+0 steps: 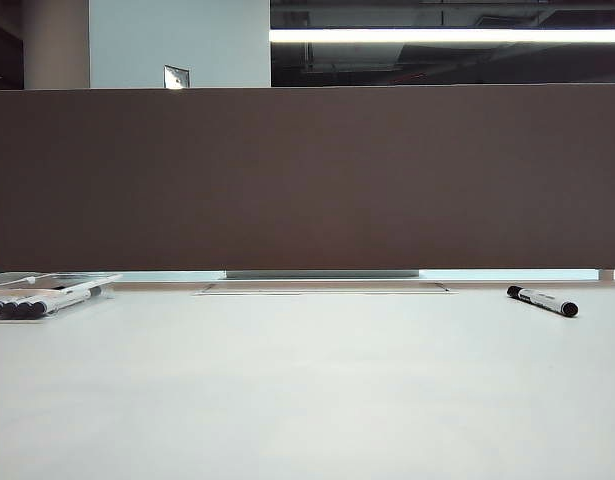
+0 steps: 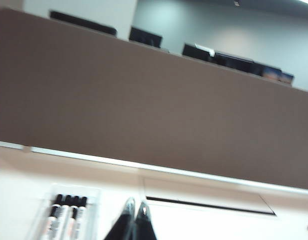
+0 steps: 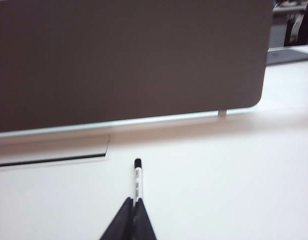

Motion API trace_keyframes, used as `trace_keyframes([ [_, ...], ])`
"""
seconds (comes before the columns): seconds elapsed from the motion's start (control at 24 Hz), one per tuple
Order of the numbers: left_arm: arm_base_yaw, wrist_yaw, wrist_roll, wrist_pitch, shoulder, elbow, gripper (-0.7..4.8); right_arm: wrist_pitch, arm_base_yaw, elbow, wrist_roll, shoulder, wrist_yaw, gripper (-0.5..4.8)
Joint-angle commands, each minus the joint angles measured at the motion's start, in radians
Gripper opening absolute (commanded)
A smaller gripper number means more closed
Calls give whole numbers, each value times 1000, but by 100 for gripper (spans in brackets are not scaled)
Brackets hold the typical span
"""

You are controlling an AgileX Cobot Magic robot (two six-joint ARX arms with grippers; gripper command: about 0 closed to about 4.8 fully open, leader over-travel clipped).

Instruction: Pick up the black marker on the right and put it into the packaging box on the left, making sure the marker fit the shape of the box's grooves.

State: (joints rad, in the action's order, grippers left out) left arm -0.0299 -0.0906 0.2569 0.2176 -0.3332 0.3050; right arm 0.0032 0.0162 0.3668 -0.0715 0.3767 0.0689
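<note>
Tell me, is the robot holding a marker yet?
No. Both the left pincer and right pincer are shut and empty; the black marker lies on the table.

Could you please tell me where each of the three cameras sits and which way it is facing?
Exterior view: low at the table's near edge, facing the brown partition; no arm shows.
Left wrist view: on the left arm, facing the partition over the packaging box; shut left gripper shows.
Right wrist view: on the right arm, facing the partition over the black marker; shut right gripper shows.
Shared: every view has the partition; the exterior view also shows box and marker.
</note>
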Motion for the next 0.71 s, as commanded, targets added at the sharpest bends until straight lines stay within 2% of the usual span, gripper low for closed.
trace_keyframes([
  [0.04,-62,-2,-63,66,-95,34,-5,31,-1,48,-3,64,-4,-6],
  [0.12,-139,-2,-118,104,-183,57,-5,31,-1,84,-3,130,-4,-6],
  [0.33,-354,-2,-153,131,-398,113,-6,34,-1,163,-3,294,-4,-5],
  [0.58,-507,-2,-159,132,-497,114,-5,117,-1,176,-2,406,-48,-5],
  [0.71,-581,-2,-212,128,-523,114,-5,130,-1,181,-2,452,-49,-5],
])
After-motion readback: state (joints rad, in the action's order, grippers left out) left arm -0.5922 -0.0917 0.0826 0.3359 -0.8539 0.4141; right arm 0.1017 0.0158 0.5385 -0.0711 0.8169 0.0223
